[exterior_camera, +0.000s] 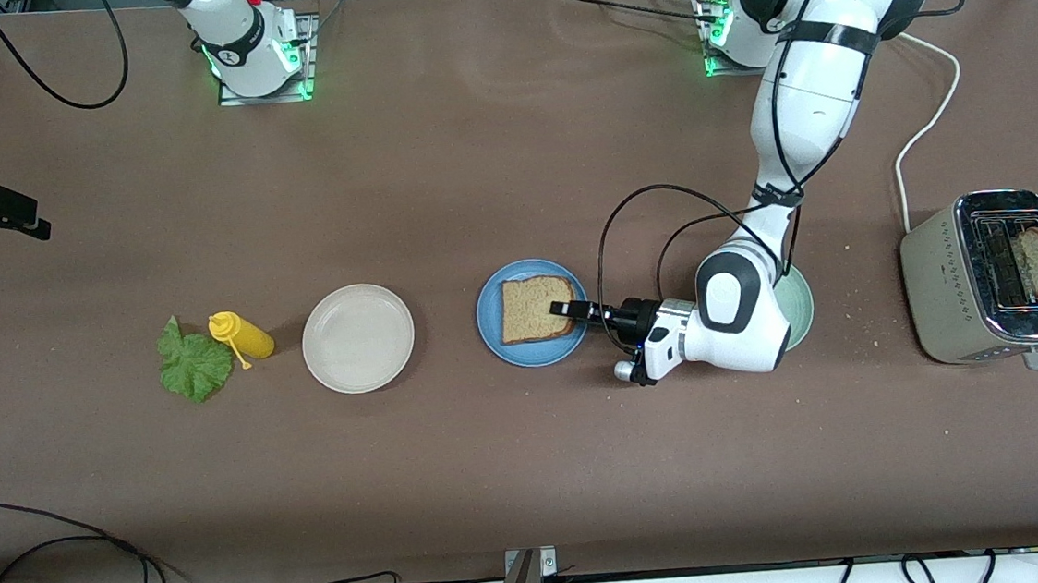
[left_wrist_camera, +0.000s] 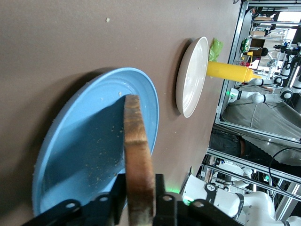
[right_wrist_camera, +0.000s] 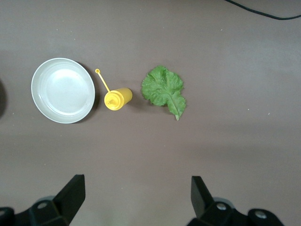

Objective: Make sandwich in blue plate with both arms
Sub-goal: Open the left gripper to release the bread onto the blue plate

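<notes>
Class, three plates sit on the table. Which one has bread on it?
The blue plate, the middle one, holds a bread slice. The beige plate holds nothing; the pale green plate sits mostly hidden under the left arm.

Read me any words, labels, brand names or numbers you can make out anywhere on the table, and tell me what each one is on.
None can be read.
The toaster has small marks on its side, too small to read.
The yellow squeeze bottle, the blue plate, the beige plate and the bread slice show no text.
</notes>
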{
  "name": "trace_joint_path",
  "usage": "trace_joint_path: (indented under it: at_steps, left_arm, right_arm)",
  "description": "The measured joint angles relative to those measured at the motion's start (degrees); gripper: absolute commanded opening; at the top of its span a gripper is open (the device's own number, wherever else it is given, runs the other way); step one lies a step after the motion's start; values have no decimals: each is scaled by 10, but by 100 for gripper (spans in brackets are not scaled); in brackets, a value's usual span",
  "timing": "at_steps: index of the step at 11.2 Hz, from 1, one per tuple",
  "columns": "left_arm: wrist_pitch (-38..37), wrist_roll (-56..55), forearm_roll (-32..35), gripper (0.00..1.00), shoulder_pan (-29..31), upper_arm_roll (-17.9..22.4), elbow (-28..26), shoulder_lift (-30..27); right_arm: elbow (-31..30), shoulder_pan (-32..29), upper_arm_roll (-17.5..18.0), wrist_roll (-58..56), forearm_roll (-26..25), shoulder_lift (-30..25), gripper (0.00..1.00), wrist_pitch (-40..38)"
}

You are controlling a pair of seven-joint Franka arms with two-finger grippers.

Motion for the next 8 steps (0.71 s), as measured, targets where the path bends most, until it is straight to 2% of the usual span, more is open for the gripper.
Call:
trace_joint_path:
  at_steps: [4, 8]
  left_arm:
    - [0, 3, 1, 100, 1, 4, 3, -1]
    - [0, 2, 159, 100, 11, 12, 21, -48]
  right_arm:
    - [0, -2, -2, 0, 0, 3, 100, 0]
    - [0, -3, -8, -1, 0, 3, 100, -3]
